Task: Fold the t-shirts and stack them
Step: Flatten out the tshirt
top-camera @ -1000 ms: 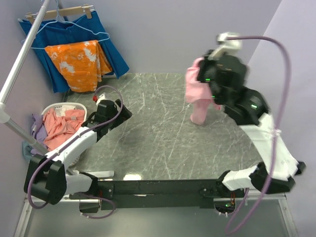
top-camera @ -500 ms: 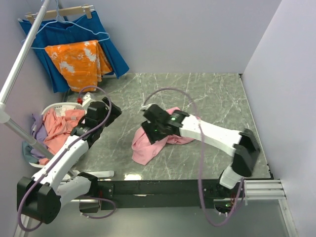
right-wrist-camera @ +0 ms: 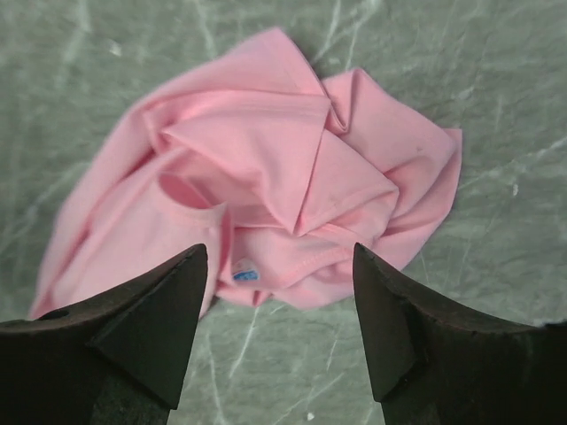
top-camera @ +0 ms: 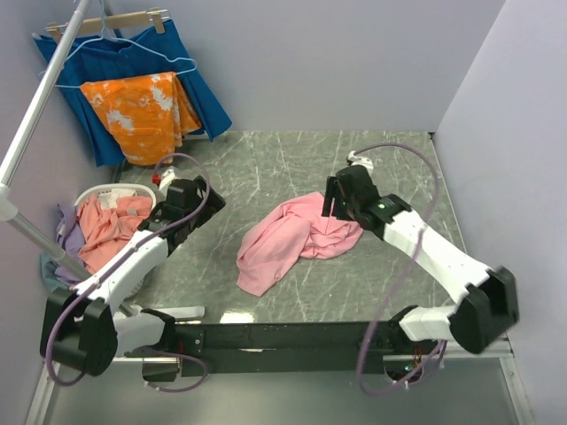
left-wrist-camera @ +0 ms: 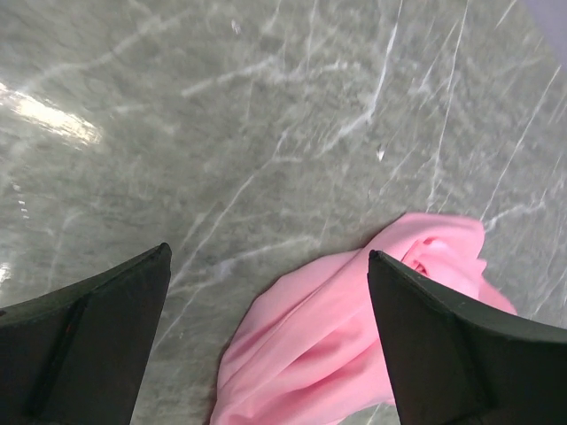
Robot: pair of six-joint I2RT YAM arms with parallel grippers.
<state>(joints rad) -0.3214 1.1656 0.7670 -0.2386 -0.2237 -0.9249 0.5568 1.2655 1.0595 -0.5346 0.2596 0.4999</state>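
**Top external view.** Crumpled light pink cotton t-shirt [top-camera: 292, 239] lies loose near the centre of the grey-green marble-patterned table [top-camera: 266, 164], one flap trailing toward the near-left. Right gripper [top-camera: 331, 205] hangs just above the shirt's far-right edge; left gripper [top-camera: 209, 200] sits over bare table, well apart from the shirt, to its left. Finger spacing cannot be told from this angle. At the table's left edge is a white round basket [top-camera: 106, 189], holding a salmon-pink t-shirt [top-camera: 111, 228] w/ a lilac t-shirt [top-camera: 66, 221] bunched at its left side. On the back-left wall, an orange cloth with white blotches [top-camera: 142, 111] hangs in front of a dark blue pleated cloth [top-camera: 202, 99], both under a wooden hanger [top-camera: 106, 22].

**Left wrist view.** The two dark fingers [left-wrist-camera: 89, 345] are spread wide, nothing btwn them. Below is marble; the pink shirt enters at lower centre-right, not touched by either finger.

**Right wrist view.** Fingers [right-wrist-camera: 133, 341] likewise spread wide apart and empty. The pink shirt lies beneath, filling the upper and middle frame in overlapping folds. The neck opening shows at left-centre and a small blue-and-white label [right-wrist-camera: 245, 274] near the lower hem fold. Fingers appear clear of the fabric.
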